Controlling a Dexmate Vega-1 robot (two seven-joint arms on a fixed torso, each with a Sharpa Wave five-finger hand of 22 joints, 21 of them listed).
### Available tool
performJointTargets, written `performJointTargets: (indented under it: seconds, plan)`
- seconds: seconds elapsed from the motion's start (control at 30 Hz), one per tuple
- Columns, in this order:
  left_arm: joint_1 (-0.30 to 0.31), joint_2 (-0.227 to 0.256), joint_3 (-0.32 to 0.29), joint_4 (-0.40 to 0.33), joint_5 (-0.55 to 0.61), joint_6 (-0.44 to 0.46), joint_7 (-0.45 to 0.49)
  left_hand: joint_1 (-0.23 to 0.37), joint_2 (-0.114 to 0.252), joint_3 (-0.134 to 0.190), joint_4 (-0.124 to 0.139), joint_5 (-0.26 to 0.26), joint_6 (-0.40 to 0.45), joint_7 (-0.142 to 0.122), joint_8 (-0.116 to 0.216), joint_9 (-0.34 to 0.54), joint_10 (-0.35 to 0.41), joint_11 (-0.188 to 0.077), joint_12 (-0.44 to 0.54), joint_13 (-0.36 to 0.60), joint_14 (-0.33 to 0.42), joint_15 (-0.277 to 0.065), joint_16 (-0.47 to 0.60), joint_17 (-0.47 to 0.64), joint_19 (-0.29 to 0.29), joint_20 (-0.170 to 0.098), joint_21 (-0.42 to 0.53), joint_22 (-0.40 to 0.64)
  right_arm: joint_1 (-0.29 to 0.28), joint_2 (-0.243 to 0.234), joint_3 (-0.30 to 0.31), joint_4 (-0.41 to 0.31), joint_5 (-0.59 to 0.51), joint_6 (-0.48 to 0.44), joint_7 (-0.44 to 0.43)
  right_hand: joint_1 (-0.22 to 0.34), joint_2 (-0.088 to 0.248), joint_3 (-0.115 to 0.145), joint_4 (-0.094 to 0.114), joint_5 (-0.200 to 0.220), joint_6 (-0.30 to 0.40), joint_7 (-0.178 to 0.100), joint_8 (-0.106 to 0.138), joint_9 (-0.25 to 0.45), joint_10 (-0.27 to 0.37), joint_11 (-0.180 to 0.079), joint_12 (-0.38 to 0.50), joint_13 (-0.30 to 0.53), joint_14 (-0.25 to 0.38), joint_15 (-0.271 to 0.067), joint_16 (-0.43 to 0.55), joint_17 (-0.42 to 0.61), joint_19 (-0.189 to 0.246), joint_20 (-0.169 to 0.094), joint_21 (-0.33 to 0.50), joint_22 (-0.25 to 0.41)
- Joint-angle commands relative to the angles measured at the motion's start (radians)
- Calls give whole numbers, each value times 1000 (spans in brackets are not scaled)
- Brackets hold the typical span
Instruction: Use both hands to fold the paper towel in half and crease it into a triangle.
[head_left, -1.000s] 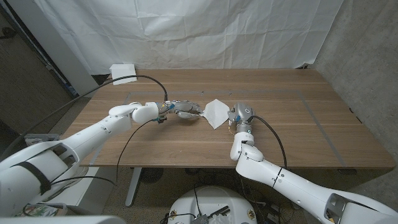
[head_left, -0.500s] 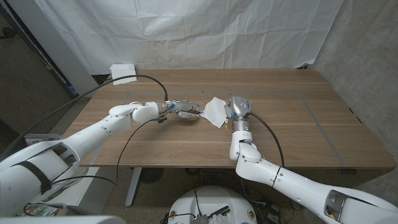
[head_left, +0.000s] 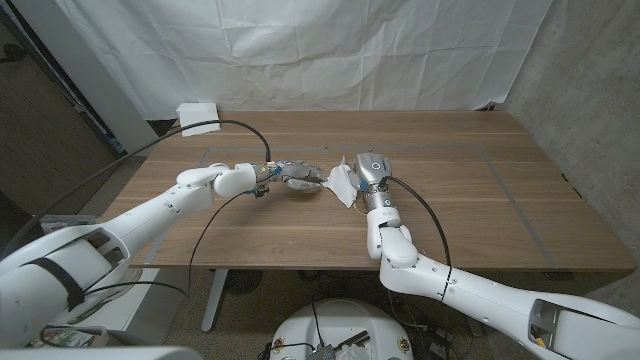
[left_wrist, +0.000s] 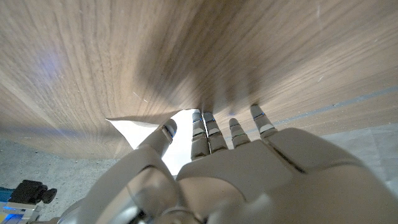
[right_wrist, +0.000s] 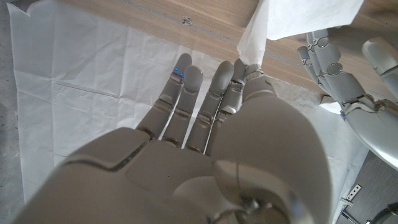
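Right hand (head_left: 362, 176) moved leftward, paper towel (head_left: 340, 185) bunched, lifted

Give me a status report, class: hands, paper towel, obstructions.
Left hand pins paper towel edge. Right hand pinches a lifted corner, folding over. Nothing in the way.

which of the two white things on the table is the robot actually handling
The paper towel at mid-table, between the left hand and right hand. The white pad sits untouched at the far left corner.
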Motion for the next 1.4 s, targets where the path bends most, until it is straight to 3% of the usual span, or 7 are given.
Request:
performJointTargets:
  seconds: [0.03, 0.47, 0.97, 1.4]
  plan:
    - [11, 8, -4, -19, -4, 11, -1, 4, 22, 8, -6, 7, 7, 3, 3, 3, -5, -3, -3, 1, -2, -3, -3, 1, -76, 0, -1, 4, 4, 29, -8, 26, -52, 44, 45, 6, 1, 2, -1, -5, 9, -1, 5, 4, 3, -2, 4, 2, 13, -138, -4, 10, -1, 0, 7, 2]
    - [32, 30, -18, -51, -9, 14, -2, 13, 20, 15, -22, 12, 11, 3, 5, 3, -2, -2, -1, 1, 14, 4, 1, -1, -77, 1, -1, 4, 64, 92, -42, 137, -111, 60, 118, 10, 0, 3, 1, -13, 3, 4, 1, 4, -5, -3, 7, -4, 18, -138, -21, 16, -11, -2, 25, -2]
    - [53, 50, -38, -83, -17, 11, 7, 15, 20, 14, -27, 13, 19, 7, 8, 3, 3, -2, 1, 1, 15, 5, 3, 1, -77, 2, -1, 4, 82, 111, -47, 164, -144, 96, 143, 16, 2, 3, 2, -19, 3, 4, 0, 5, -7, -3, 11, -9, 20, -139, -30, 18, -18, -1, 45, -6]
    - [129, 131, -96, -225, 21, 50, 63, 28, 19, 18, -51, 19, 77, 18, 23, 4, 64, 10, 22, 2, 58, -6, 15, 0, -52, 6, 9, 3, 73, 102, -38, 175, -182, 86, 150, 19, 1, 2, 3, -20, 5, 4, -1, 5, -7, -3, 16, -10, 24, -138, -36, 26, -25, -3, 59, -10]
